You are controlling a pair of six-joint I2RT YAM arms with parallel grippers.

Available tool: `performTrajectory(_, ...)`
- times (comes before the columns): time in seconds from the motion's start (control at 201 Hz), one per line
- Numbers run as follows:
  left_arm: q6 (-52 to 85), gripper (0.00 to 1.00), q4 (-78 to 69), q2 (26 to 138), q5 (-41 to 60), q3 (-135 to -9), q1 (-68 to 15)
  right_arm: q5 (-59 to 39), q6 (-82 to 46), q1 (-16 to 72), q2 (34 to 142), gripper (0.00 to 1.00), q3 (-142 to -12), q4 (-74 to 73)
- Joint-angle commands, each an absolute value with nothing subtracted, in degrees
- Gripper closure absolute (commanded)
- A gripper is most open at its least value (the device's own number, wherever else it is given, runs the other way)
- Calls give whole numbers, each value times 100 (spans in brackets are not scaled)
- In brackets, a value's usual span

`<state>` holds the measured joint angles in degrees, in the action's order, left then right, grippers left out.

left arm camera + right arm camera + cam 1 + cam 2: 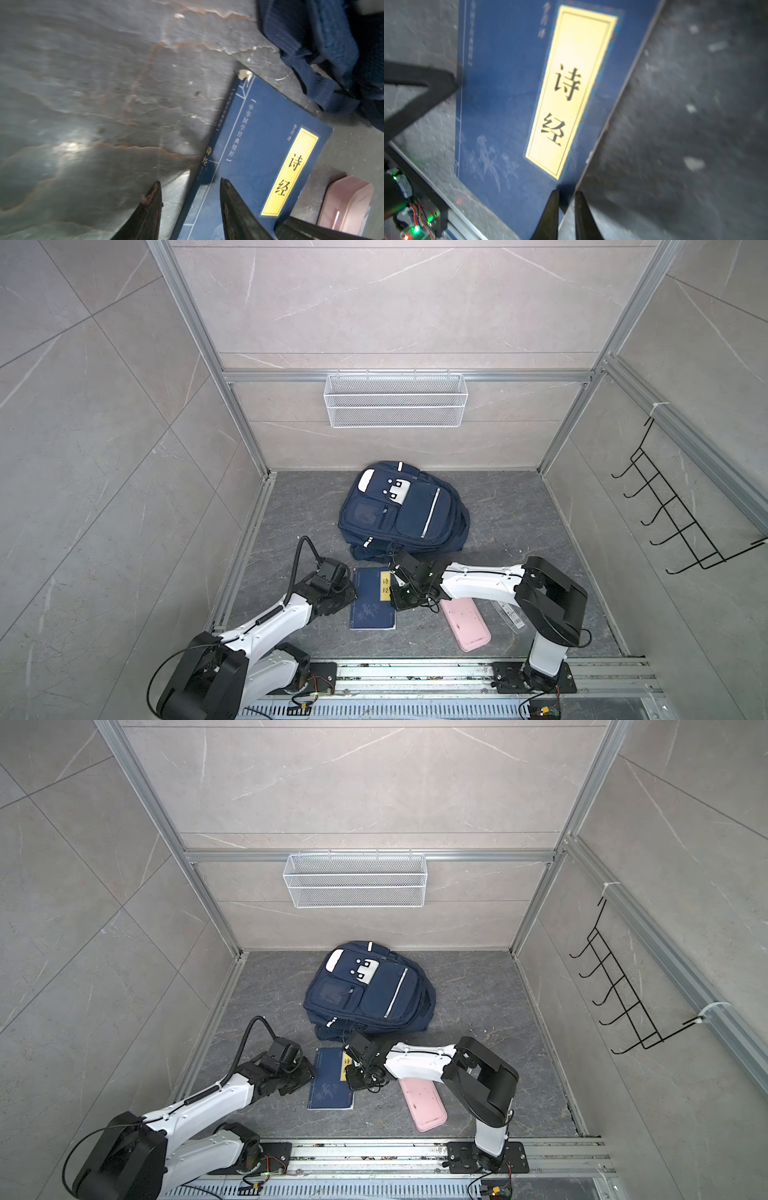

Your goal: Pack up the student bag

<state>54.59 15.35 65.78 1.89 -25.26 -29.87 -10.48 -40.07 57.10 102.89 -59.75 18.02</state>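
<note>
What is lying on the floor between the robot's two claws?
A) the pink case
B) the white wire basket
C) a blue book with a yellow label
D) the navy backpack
C: the blue book lies between the left gripper and the right gripper. The pink case lies off to one side, and the student bag lies farther back.

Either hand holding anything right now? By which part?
Right hand holds nothing yet, part open at the blue book's long open edge, near the yellow label. Left hand is open astride the spine edge, holding nothing.
</note>
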Motion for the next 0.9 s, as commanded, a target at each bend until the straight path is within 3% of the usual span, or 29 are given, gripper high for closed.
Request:
performTrajectory(0.0,5346,52,1321,7055,344,-2740,-3223,-845,-4115,5733,10056,78,-5820,2149)
performTrajectory(0.224,5317,52,1071,7705,457,-2973,-3515,-368,-4304,5698,10056,67,-5788,2084)
performTrajectory(0.587,5185,51,1095,7591,629,-2930,-3539,-73,-4217,5696,10393,71,-5950,2297)
performTrajectory(0.896,4399,50,1041,8540,1537,-3582,-3625,34,-4114,5696,10775,75,-6060,2409)
